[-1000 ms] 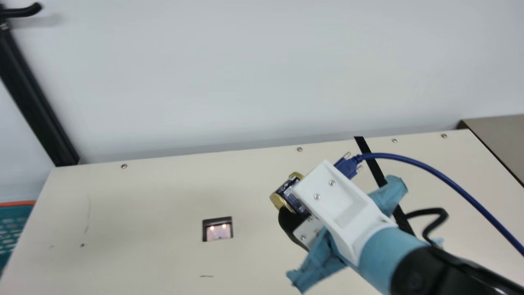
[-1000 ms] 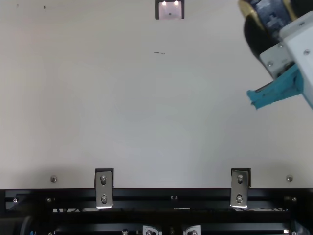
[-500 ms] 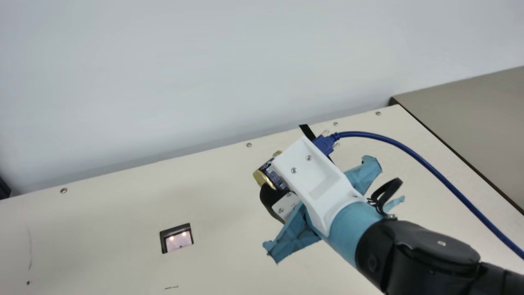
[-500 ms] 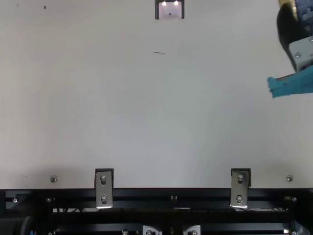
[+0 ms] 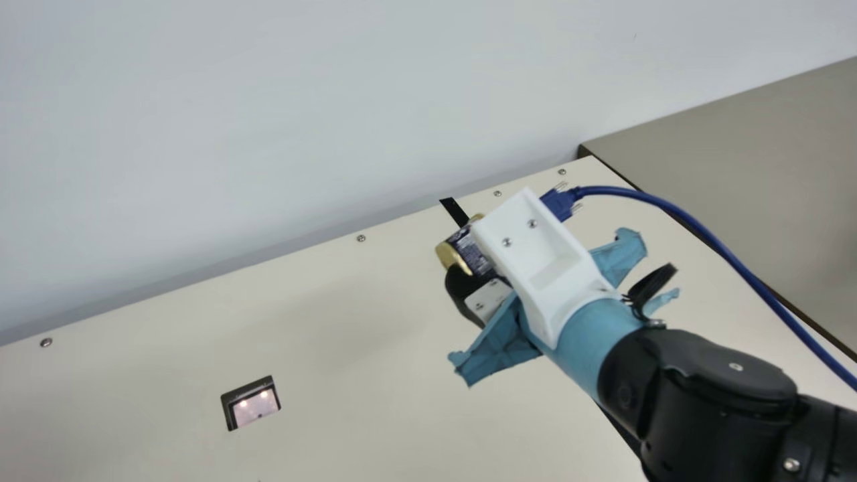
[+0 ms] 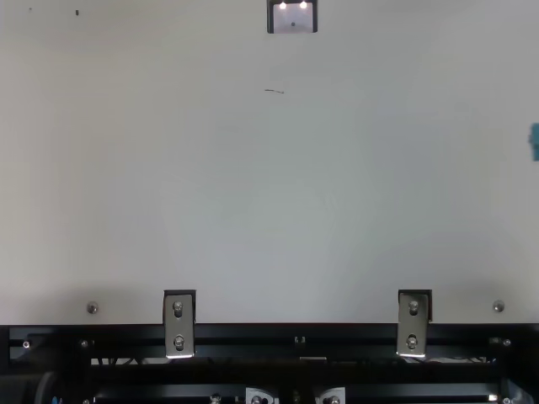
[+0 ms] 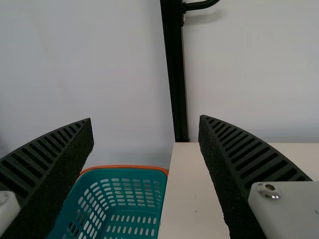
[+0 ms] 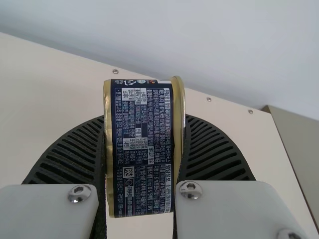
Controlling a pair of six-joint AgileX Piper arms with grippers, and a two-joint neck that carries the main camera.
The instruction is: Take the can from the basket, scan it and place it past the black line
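My right gripper (image 5: 472, 271) is raised over the table in the main view, shut on the dark blue and gold can (image 5: 471, 252). The right wrist view has the can (image 8: 142, 149) clamped by its two gold ends between the ribbed fingers of the right gripper (image 8: 142, 164). The black line (image 5: 454, 211) runs behind the can and gripper, partly hidden by them. Set in the table is the lit scanner window (image 5: 254, 405). In the left wrist view the left gripper (image 7: 145, 129) stands open, with the teal basket (image 7: 132, 173) beyond its fingers.
A blue cable (image 5: 696, 224) trails from my right wrist. Behind the table (image 5: 348, 348) rises a pale wall, and a grey-brown surface (image 5: 756, 147) adjoins its right edge. A black post (image 7: 174, 74) stands near the basket.
The camera on the neck has turned to the right. My right arm has moved to the right with the can held, nearly leaving the top view at its right edge.
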